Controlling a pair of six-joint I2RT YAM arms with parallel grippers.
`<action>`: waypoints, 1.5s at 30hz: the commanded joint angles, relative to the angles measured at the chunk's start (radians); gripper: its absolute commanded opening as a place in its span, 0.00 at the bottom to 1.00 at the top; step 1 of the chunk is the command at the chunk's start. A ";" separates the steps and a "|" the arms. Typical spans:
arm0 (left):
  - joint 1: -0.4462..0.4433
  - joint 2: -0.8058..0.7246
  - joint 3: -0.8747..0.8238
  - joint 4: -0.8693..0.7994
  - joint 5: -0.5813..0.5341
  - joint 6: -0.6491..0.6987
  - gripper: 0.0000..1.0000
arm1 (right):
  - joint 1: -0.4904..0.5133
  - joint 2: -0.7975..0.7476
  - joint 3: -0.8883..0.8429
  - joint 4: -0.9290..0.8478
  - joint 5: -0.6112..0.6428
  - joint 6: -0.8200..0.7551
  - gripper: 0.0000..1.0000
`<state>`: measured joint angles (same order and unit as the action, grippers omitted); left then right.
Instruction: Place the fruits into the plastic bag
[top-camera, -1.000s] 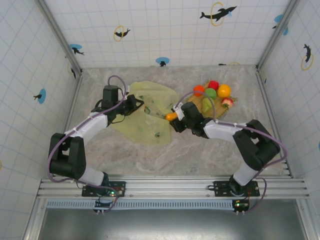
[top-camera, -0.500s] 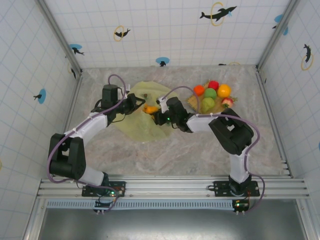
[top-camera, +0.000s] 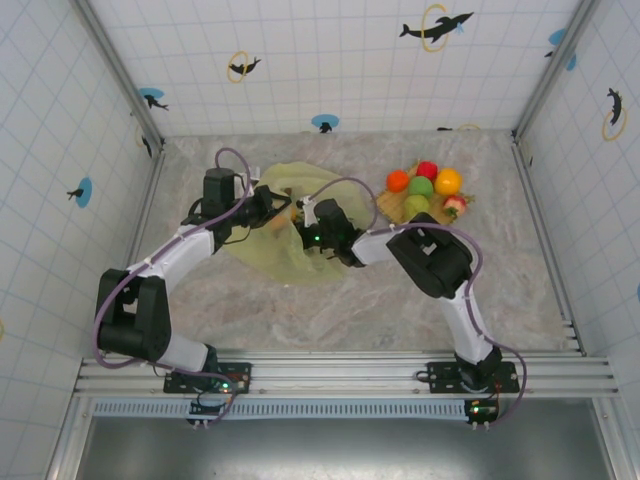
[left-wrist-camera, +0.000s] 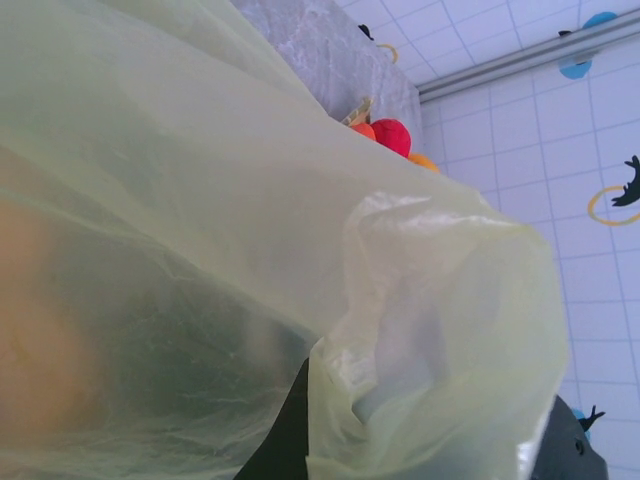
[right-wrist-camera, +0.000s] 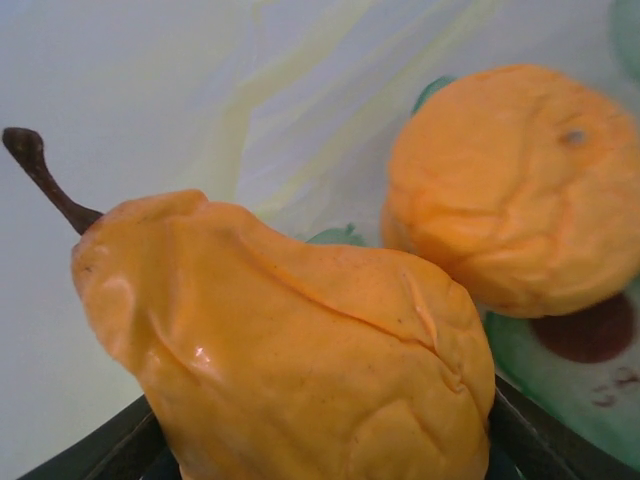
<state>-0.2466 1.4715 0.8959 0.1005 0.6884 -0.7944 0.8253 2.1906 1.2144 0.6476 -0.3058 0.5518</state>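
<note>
Left end effector (top-camera: 277, 210), fully closed in the top view, pinches the rim of the thin translucent yellow-green crinkled plastic bag (top-camera: 285, 255). The bag lies crumpled on the marbled grey worktop (top-camera: 340, 300), left of the frame's centre. The raised rim seems meant to hold the mouth open. Right end effector (top-camera: 304, 222) sits just beside it, reaching into that mouth from the right.

At upper right a square woven straw-coloured mat (top-camera: 390, 208) carries six glossy toy fruits, bunched together and close beside the bag:
- one orange round fruit (top-camera: 397, 181)
- one red round fruit (top-camera: 427, 169)
- one green round fruit (top-camera: 422, 186)
- one yellow-orange round fruit (top-camera: 448, 181)
- one green pear shape (top-camera: 415, 206)
- one small red-and-pale fruit (top-camera: 456, 205)

From the left wrist, bag film (left-wrist-camera: 250, 250) drapes across the lens and gathers between the dark fingers (left-wrist-camera: 285, 435) at the bottom edge. Over its top fold, upper middle, one red fruit (left-wrist-camera: 392, 135) peeks out with two orange slivers beside it.

From the right wrist, one yellow-orange pear-shaped toy fruit (right-wrist-camera: 290, 350) with a brown stem sits between dark fingers (right-wrist-camera: 100, 445) at the lower corners. The jaws are spread to its width and, I judge, are starting to release it. At upper right one wrinkled orange round fruit (right-wrist-camera: 510, 190) lies on the bag's printed film, so it is already delivered.

That makes two fruits at the bag and six on the mat, eight in all.
</note>
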 joint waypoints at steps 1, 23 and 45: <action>0.007 -0.021 -0.013 0.013 -0.004 -0.010 0.00 | 0.016 0.006 0.027 0.053 -0.058 0.012 0.70; 0.015 -0.014 -0.013 -0.012 -0.039 0.009 0.00 | -0.065 -0.233 -0.187 -0.085 0.008 -0.125 0.98; 0.017 0.023 -0.009 -0.036 -0.069 0.038 0.00 | -0.169 -0.657 -0.509 -0.074 0.079 -0.073 0.95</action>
<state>-0.2390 1.4815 0.8925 0.0792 0.6323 -0.7830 0.6674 1.5959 0.7353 0.5499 -0.2070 0.5220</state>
